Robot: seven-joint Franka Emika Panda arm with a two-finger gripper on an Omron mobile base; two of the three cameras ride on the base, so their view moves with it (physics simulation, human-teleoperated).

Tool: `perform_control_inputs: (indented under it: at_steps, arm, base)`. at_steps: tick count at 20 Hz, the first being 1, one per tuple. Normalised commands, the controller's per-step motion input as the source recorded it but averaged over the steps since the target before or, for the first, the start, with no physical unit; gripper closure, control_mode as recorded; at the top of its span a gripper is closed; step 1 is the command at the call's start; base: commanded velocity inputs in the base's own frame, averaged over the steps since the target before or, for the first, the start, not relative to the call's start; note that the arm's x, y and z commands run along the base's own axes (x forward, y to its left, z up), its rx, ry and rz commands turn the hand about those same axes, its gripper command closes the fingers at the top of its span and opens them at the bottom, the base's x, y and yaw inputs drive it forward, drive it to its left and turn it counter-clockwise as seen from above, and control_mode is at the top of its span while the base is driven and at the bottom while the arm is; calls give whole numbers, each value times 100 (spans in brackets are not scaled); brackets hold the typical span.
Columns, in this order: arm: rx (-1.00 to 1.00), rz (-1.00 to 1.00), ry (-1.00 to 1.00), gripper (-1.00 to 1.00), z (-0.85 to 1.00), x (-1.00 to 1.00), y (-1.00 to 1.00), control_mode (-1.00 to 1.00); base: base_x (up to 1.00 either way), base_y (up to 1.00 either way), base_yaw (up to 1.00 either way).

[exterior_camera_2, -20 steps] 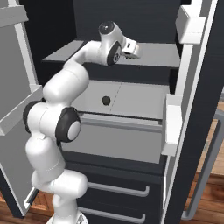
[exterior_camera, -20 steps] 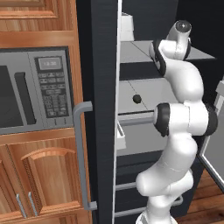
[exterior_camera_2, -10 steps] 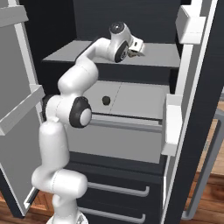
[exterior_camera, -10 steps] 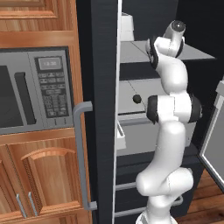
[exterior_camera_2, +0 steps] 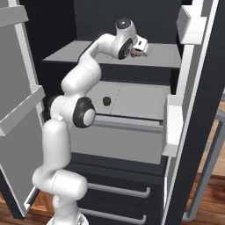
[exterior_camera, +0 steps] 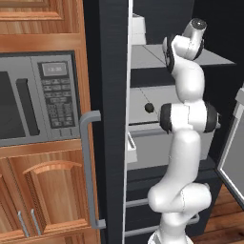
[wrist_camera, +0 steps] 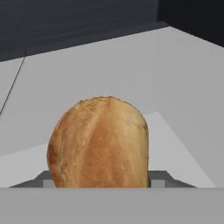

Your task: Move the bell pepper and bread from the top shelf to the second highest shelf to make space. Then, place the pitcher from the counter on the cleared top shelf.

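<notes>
Bread (wrist_camera: 98, 144), a golden-brown rounded loaf, is held between the gripper's (exterior_camera_2: 139, 49) dark finger tips just above the light grey top shelf (exterior_camera_2: 162, 55), its long axis running up the hand view. Below that shelf, the small black bell pepper (exterior_camera_2: 106, 101) sits on the second grey shelf (exterior_camera_2: 140, 101).

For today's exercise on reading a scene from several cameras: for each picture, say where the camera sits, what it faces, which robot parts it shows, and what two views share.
Left base view: behind the arm, left; faces the open fridge past the microwave; arm lower right.
Right base view: behind, right; faces the top shelf; arm lower left, claw holding the bread.
Hand view: on the hand; faces the bread.
Both base views share the bell pepper, one shelf lower.
</notes>
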Motion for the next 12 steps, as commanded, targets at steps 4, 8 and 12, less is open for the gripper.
perform_control_inputs:
  at_steps: [4,8,12]
  arm:
    - [0,0,-17,100,-34,-88,0,-100]
    - [0,0,-8,100,24,-100,0,-100]
    - [-7,0,0,100,6,-100,4,-100]
  base:
    - [0,0,0]
    - [0,0,0]
    - [0,0,0]
